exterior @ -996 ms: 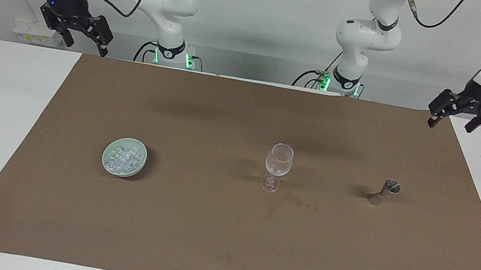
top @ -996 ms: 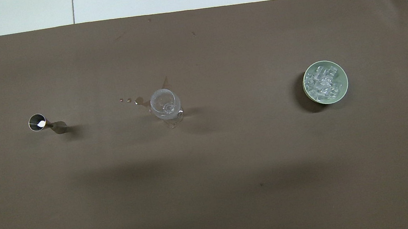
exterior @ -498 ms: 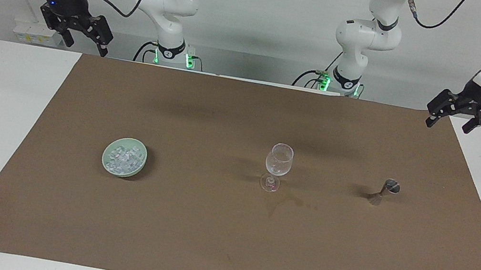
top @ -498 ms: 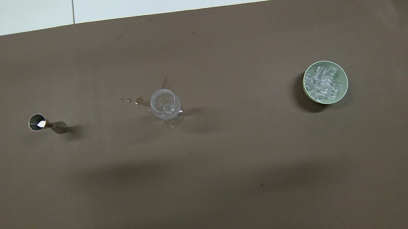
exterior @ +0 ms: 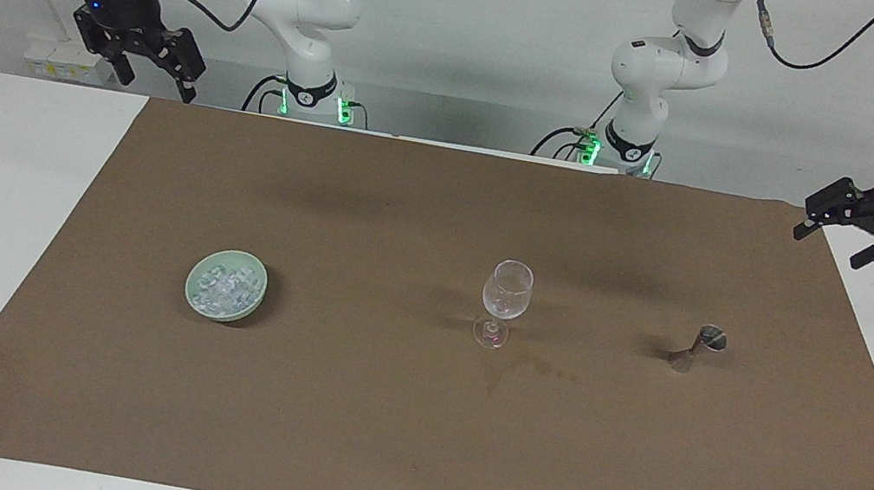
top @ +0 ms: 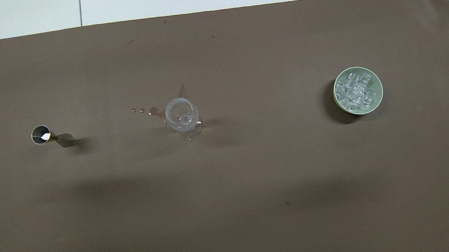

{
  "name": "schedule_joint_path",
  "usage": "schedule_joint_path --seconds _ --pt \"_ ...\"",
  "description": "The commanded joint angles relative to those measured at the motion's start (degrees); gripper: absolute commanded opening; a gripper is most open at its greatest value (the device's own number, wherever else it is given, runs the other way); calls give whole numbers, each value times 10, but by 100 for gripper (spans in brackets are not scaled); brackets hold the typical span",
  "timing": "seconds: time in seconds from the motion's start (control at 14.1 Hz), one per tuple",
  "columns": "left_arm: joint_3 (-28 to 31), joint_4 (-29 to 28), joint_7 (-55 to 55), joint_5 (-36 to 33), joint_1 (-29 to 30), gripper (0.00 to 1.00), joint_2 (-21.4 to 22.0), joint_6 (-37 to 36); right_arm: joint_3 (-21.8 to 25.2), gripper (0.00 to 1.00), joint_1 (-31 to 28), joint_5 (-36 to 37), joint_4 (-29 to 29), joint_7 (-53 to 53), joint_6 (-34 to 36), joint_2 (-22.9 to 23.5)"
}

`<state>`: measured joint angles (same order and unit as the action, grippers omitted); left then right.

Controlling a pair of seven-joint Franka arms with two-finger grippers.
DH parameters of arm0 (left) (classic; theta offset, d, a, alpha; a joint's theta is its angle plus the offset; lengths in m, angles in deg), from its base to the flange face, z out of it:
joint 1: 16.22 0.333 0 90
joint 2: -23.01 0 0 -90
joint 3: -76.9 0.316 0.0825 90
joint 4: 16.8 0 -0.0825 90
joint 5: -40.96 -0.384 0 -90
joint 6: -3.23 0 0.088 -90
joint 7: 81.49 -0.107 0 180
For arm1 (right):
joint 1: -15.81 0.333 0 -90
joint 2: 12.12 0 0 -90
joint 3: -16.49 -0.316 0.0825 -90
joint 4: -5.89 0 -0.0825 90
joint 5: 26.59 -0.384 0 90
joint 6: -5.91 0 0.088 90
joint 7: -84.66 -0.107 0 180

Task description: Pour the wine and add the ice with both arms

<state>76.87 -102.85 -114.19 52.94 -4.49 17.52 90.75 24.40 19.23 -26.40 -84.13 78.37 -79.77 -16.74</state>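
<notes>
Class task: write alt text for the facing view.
A clear stemmed glass stands mid-mat between a pale green bowl of ice and a small metal jigger. Both open tools, left and right, hang at the table's ends.

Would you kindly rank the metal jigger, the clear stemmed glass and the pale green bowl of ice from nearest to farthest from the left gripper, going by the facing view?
From the left gripper, raised at its own end of the table:
1. Small hourglass-shaped metal jigger, toward the left arm's end.
2. Clear stemmed glass, mid-table.
3. Pale green shallow bowl of ice, toward the right arm's end.
</notes>
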Motion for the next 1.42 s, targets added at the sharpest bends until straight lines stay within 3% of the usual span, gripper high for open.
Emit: schedule_joint_path --seconds 0.0,0.64,1.0,1.35 --pt "-3 -4 -92 48 36 100 -23 5 -4 100 -9 -16 -17 7 -8 -14" --pt "-3 -32 -446 197 116 100 -101 4 -4 100 -9 -16 -17 7 -8 -14" --pt "-3 -67 -580 270 135 100 -137 -6 -4 100 -8 -16 -17 7 -8 -14" --pt "-5 -69 -642 327 153 100 -181 -29 -4 100 -8 -16 -17 7 -8 -14"
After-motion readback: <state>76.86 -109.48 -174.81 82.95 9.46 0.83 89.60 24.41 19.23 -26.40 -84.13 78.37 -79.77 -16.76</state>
